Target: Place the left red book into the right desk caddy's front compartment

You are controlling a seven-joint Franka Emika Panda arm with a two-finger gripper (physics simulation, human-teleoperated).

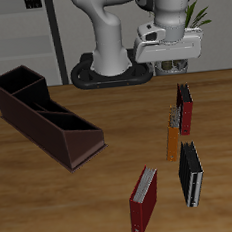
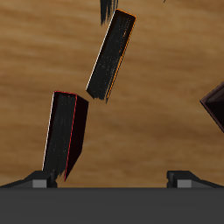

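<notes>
while gripper (image 1: 174, 66) hangs above left red book (image 1: 186, 109), jaws prob apart, holding nothing

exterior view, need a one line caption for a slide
Franka gripper hovers open above the left red book, with the maroon desk caddy across the table.

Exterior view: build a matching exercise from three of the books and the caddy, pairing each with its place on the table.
Column one:
1. left red book
2. orange book
3. black book
4. desk caddy

Column two:
A. between the slim red book and the black book
B. apart from all the books
C. farthest back of the books
D. just in front of the orange book

Pairs: 1-C, 2-A, 3-D, 4-B
</notes>
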